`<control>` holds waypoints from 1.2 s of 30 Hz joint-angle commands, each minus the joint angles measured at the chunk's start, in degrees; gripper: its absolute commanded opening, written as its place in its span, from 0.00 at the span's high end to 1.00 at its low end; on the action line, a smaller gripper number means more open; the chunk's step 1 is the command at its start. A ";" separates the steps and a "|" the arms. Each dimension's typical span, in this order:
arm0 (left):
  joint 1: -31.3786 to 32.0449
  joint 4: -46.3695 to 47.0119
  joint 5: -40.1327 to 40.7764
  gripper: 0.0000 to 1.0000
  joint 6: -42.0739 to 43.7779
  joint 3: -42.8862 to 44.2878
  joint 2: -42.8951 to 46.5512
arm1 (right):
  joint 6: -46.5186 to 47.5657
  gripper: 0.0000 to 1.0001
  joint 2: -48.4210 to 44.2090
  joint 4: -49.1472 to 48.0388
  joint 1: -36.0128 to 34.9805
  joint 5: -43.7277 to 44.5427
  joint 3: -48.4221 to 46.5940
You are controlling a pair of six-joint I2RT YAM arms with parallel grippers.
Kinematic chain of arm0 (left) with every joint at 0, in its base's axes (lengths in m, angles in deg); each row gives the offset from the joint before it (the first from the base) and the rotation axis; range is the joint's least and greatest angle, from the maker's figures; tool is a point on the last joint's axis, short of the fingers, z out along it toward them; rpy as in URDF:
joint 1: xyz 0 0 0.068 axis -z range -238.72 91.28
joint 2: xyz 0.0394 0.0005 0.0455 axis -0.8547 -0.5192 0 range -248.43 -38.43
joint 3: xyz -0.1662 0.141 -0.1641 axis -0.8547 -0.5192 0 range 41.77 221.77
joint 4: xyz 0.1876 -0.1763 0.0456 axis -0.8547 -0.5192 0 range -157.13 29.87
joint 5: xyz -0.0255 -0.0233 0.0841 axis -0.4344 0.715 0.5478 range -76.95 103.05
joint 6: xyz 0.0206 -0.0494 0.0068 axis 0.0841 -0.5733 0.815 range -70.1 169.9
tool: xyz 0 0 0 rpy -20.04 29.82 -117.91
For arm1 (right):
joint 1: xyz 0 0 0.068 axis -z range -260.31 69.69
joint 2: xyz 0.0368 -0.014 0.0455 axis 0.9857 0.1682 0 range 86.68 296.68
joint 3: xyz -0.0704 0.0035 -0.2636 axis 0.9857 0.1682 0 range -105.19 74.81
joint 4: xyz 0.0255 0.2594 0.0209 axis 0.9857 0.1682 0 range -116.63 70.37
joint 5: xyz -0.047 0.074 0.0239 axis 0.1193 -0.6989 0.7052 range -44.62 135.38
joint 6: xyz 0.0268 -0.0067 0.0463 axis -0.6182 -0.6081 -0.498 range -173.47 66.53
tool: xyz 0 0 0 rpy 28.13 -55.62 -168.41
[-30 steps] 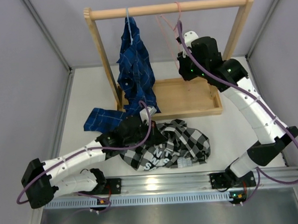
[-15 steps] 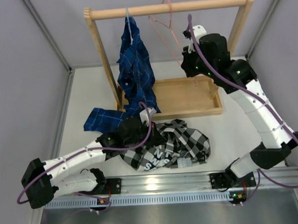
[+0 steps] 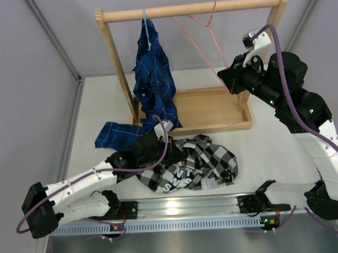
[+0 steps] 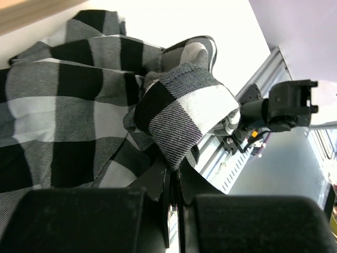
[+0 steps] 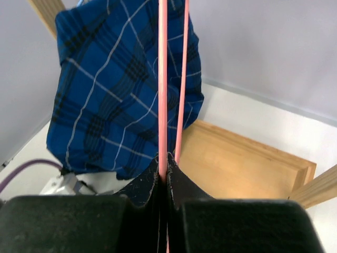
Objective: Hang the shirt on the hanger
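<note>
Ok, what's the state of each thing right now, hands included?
Left hand: shut on the checked shirt.
Right hand: shut on the pink wire hanger.
Checked shirt: crumpled on the table, one fold pinched.
Pink wire hanger: bare, tilted.
Blue plaid shirt: hanging from the rail.

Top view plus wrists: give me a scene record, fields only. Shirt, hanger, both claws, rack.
shirt: crumpled on table, near side of rack; not on hanger
hanger: tilted, wire pinched by right claw; hook up by rack top, on or off it unclear
left claw: shut on a shirt fold
right claw: shut on hanger
rack: wooden, blue shirt hung at its left
task: not done
</note>
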 commanded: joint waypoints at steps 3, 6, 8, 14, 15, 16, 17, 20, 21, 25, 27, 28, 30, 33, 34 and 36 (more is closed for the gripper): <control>0.19 -1.08 7.18 1.00 -0.70 2.91 2.53 | -0.81 1.00 -9.18 10.27 0.71 -10.77 8.49; 0.19 -4.24 12.01 1.00 -1.05 3.53 3.76 | -5.55 1.00 -25.60 8.10 0.62 -16.04 27.03; 0.10 -7.31 18.60 1.00 -2.63 3.44 4.64 | -7.14 1.00 -35.95 10.70 0.71 -23.77 34.94; -1.04 -9.43 26.97 1.00 -4.92 5.90 1.75 | -8.64 1.00 -47.95 28.01 0.88 -27.05 32.63; -1.56 -9.43 26.45 1.00 -5.01 6.60 0.53 | -8.29 1.00 -48.49 33.09 1.06 -26.87 31.31; -2.52 -9.35 25.57 1.00 -5.36 7.30 -1.92 | -7.77 1.00 -48.76 35.49 1.41 -27.13 29.90; -2.71 -9.09 24.52 1.00 -5.71 8.88 -3.17 | -6.80 1.00 -49.02 37.77 1.67 -27.40 27.88; -2.88 -7.42 22.85 1.00 -6.32 11.08 -6.77 | -8.46 1.00 -50.25 39.46 2.20 -29.59 29.70; -2.88 -6.63 22.41 1.00 -6.68 11.18 -7.22 | -8.55 1.00 -50.34 39.64 2.46 -29.68 30.84; -2.88 -4.34 21.70 1.00 -8.26 11.44 -8.45 | -8.73 1.00 -51.39 40.17 3.25 -27.67 36.47; -2.88 -4.25 21.00 1.00 -8.35 11.79 -8.71 | -8.73 1.00 -51.75 40.26 3.25 -27.14 36.92; -2.88 -4.16 20.47 1.00 -8.26 11.97 -8.63 | -8.73 1.00 -51.75 40.26 3.25 -26.53 37.00; -2.88 -3.37 19.16 1.00 -8.00 11.97 -8.37 | -8.73 1.00 -51.49 39.73 3.52 -25.56 37.35; -2.88 0.14 15.29 1.00 -7.74 10.39 -8.01 | -8.47 1.00 -50.87 37.45 4.39 -25.03 38.85; -2.88 0.75 12.85 1.00 -7.91 9.52 -8.27 | -7.51 1.00 -50.52 37.01 5.09 -24.16 39.72; -2.88 1.64 10.72 1.00 -8.61 8.81 -8.63 | -6.71 1.00 -49.12 35.43 6.06 -23.10 40.34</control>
